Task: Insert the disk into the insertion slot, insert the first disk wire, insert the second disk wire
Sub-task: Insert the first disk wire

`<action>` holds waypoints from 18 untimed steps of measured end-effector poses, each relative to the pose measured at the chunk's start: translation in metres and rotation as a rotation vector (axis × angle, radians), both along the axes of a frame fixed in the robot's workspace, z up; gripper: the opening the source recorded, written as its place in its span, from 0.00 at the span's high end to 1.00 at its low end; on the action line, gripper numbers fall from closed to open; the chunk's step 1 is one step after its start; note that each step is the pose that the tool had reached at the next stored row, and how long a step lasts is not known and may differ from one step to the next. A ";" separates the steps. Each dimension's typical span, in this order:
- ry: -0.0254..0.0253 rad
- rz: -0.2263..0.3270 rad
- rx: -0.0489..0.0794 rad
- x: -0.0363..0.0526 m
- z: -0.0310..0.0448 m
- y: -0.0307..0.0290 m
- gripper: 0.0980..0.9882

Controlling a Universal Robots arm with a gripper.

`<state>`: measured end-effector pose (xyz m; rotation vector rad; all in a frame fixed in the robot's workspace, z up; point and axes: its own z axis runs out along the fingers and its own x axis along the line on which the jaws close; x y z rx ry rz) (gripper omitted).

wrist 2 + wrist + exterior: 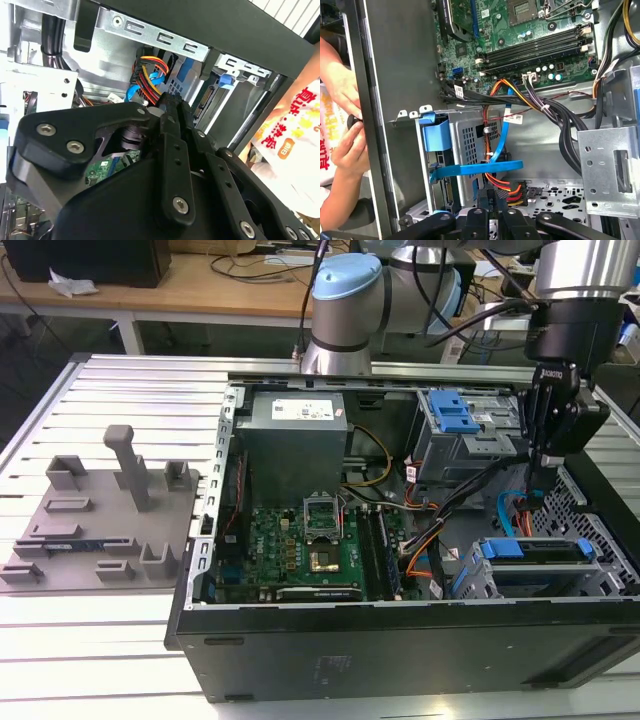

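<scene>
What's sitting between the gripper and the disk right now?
A blue cable curves down between the gripper and the disk, seen in the exterior view.

The disk (530, 549) has a bright blue frame; the insertion slot (470, 135) is grey, patterned with holes. The motherboard (290, 540) is green with black slots.

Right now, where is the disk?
In the exterior view the disk sits in the insertion slot, at the exterior view's right inside the case, just below the gripper.
</scene>
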<state>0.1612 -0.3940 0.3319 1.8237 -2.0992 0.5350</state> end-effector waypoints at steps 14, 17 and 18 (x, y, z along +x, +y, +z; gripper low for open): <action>0.0643 0.001 0.104 0.0084 0.0086 -0.0119 0.92; 0.0723 0.002 0.142 0.0143 0.0103 -0.0166 0.92; 0.0745 0.002 0.150 0.0146 0.0109 -0.0179 0.92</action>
